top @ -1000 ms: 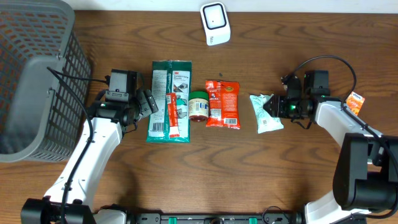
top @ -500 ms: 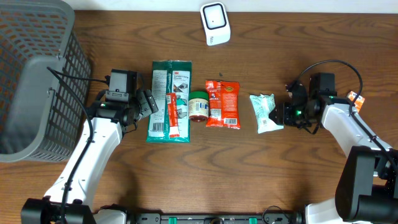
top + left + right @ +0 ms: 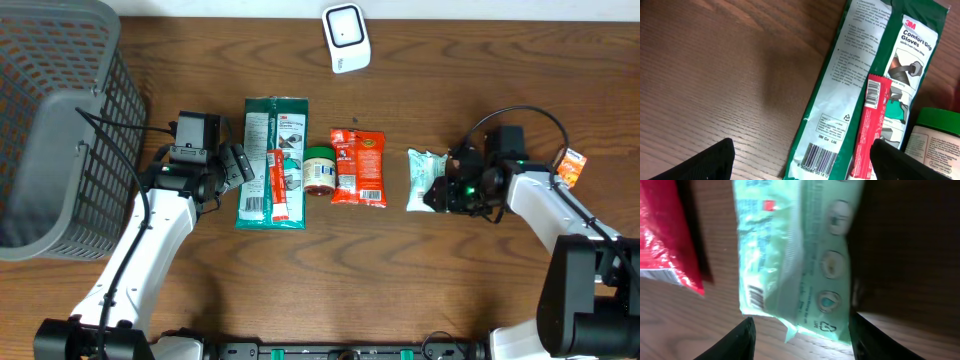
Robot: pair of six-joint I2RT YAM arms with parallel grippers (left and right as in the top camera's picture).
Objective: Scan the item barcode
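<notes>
A white scanner (image 3: 346, 38) stands at the table's back edge. A pale green wipes packet (image 3: 424, 180) lies right of centre; in the right wrist view the packet (image 3: 795, 255) shows a small barcode (image 3: 756, 297) near its lower left corner. My right gripper (image 3: 437, 190) is at the packet's right side, open, with its fingertips on either side of the packet's near end (image 3: 800, 340). My left gripper (image 3: 238, 163) stands open just left of a green gloves pack (image 3: 272, 160), holding nothing.
A red stick sachet (image 3: 277, 186) lies on the gloves pack. A green-lidded jar (image 3: 319, 170) and a red snack packet (image 3: 358, 167) sit in the middle. A grey basket (image 3: 50, 120) fills the left side. A small orange item (image 3: 570, 165) lies at the far right.
My right gripper has moved a little towards the table's near edge, beside the wipes packet, and the packet has shifted a little and straightened. The left arm has not moved.
</notes>
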